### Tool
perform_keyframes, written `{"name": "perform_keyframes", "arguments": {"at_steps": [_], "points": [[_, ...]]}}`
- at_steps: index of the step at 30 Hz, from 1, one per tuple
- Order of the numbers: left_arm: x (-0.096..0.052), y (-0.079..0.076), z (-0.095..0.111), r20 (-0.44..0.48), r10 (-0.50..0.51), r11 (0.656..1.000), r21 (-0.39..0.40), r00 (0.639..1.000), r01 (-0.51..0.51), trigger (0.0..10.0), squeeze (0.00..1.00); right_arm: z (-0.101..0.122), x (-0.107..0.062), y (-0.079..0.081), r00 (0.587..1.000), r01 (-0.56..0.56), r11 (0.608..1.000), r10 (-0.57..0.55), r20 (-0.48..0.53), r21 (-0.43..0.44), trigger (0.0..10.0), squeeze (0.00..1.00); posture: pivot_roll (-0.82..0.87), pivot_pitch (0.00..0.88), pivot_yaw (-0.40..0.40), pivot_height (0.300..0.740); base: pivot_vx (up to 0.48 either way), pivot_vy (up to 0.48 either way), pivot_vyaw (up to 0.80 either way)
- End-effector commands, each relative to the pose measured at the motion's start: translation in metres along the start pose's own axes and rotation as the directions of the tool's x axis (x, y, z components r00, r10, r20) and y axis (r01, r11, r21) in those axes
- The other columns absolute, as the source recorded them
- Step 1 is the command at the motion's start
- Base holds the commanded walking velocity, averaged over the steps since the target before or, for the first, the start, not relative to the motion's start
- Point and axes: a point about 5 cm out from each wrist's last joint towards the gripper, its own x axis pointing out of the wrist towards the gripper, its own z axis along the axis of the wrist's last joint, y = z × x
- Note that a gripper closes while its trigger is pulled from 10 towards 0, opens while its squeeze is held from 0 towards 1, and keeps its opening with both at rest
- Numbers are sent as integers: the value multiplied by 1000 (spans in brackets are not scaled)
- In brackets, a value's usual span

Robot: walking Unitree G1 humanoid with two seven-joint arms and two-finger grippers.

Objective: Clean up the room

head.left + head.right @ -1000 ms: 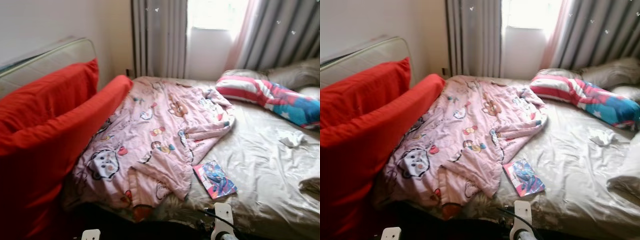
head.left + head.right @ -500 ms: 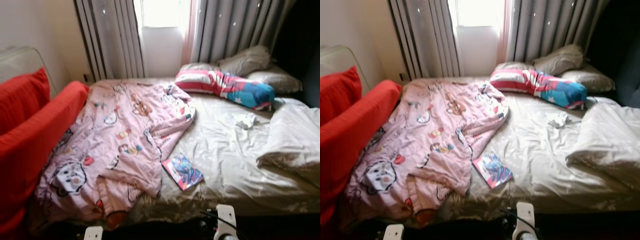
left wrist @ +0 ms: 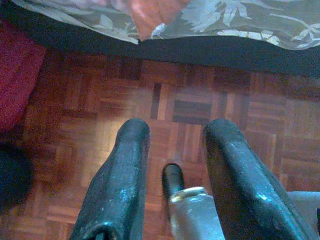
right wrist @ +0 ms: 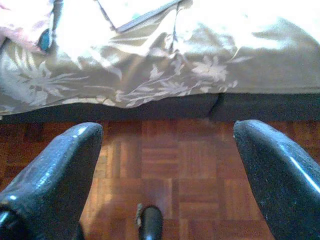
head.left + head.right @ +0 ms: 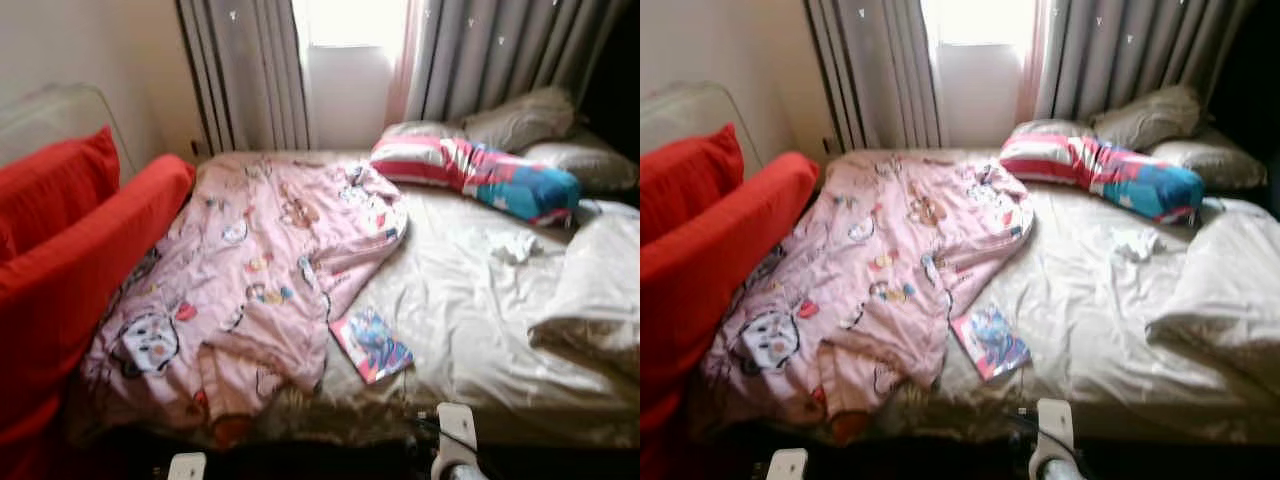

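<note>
Fingers first: the left gripper point(image 3: 172, 145) hangs low with its two black fingers point(image 3: 122, 175) parted and nothing between them, pointing down at the parquet floor point(image 3: 190, 100) just off the edge of the bed. Over on the other side, the right gripper point(image 4: 165, 150) is spread wide, its fingers point(image 4: 55, 170) far apart and empty, also aimed at the wood floor with the leaf-patterned bedsheet hem point(image 4: 165, 80) hanging ahead of it.

Now up to the head cameras, and it's a messy bed point(image 5: 470, 320) in beige sheets. To the robot's left, a big red cushioned sofa point(image 5: 70, 250) presses right up against the bed's side. Spread over the left half of the bed is a pink cartoon-print blanket point(image 5: 250, 270), rumpled, one corner folded over itself near the foot. Behind the bed, grey curtains point(image 5: 250, 70) frame a bright window point(image 5: 350, 20).

On the right edge, a cream duvet point(image 5: 595, 290) sits bunched in a heap. At the head, a striped red, white and blue pillow point(image 5: 480, 170) lies across the bed, with two beige pillows point(image 5: 530, 115) behind it. Smaller now: a colourful book point(image 5: 372, 345) lies flat on the sheet, just beside the blanket's folded corner. Smallest of all, a crumpled white cloth point(image 5: 515, 245) lies on the sheet between the striped pillow and the duvet.
</note>
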Motion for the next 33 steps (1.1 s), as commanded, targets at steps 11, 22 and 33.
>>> {"name": "perform_keyframes", "arguments": {"at_steps": [11, 22, 33], "points": [[-1, 2, -6, -28, 3, 1000, 0, 1000, -3, 10000, 0, 1, 0, 4, 1000, -7, 1000, 7, 3, 4, 10000, 0, -40, 19, 24, 740, 0, -314, 0], [-1, 2, -6, -27, 3, 1000, 0, 1000, -3, 10000, 0, 1, 0, 4, 1000, -8, 1000, 8, 3, 1, 10000, 0, -41, 20, 24, 740, 0, -314, 0], [-1, 2, -6, -28, 3, 1000, 2, 1000, -3, 10000, 0, 0, 0, 4, 1000, -8, 1000, 8, 5, 2, 10000, 0, -44, 16, 27, 740, 0, -312, 0]]}}
